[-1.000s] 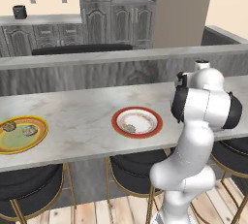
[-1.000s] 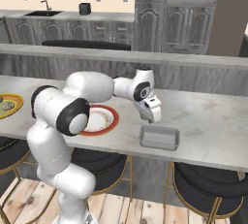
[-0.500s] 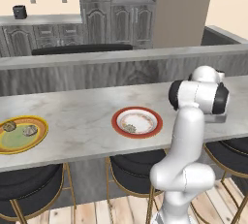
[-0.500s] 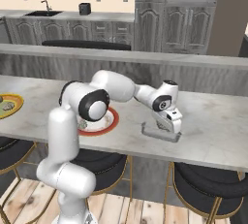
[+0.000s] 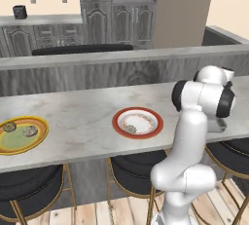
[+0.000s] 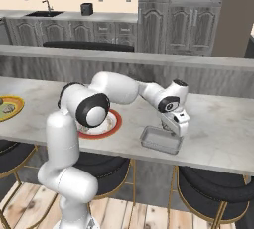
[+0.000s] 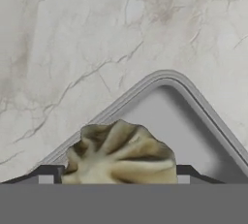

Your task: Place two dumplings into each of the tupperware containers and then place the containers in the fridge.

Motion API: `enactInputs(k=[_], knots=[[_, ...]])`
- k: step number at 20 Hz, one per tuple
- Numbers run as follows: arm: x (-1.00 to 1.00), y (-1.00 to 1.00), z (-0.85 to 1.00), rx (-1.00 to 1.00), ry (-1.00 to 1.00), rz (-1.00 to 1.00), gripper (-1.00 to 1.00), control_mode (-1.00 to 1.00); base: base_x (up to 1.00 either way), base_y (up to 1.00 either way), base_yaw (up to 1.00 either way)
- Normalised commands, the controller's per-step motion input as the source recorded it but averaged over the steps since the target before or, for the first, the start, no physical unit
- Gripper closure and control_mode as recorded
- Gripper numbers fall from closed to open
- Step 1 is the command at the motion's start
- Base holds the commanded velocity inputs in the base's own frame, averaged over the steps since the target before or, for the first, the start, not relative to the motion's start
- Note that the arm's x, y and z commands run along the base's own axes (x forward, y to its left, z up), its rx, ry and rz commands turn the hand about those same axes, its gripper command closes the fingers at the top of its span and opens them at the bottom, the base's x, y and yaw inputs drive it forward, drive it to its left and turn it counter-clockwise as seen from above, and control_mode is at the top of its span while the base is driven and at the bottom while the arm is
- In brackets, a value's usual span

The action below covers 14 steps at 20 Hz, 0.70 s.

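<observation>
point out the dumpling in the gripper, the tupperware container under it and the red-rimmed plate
dumpling (image 7: 121, 155): hand view, middle of its pleated top.
tupperware container (image 6: 158, 139): right base view, bare floor of the tray.
red-rimmed plate (image 5: 116, 121): left base view, left part of its red rim.

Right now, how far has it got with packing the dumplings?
Early days. The gripper holds a dumpling over a corner of a tupperware container, which looks empty. Two dumplings sit on the yellow-rimmed green plate, one on the red-rimmed plate. Filling the containers and the fridge trip remain.
</observation>
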Motion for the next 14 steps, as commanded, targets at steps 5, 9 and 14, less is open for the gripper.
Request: enactInputs(k=[5, 9, 14], knots=[[0.01, 0.58, -0.31, -0.09, -0.04, -0.12, 1.0, -1.0, 0.0, 0.0, 0.0], [0.06, -0.29, -0.48, -0.02, 0.0, -0.12, 1.0, -1.0, 0.0, 0.0, 0.0], [0.06, -0.23, 0.11, 0.0, -0.08, -0.08, -1.0, -1.0, 0.0, 0.0, 0.0]])
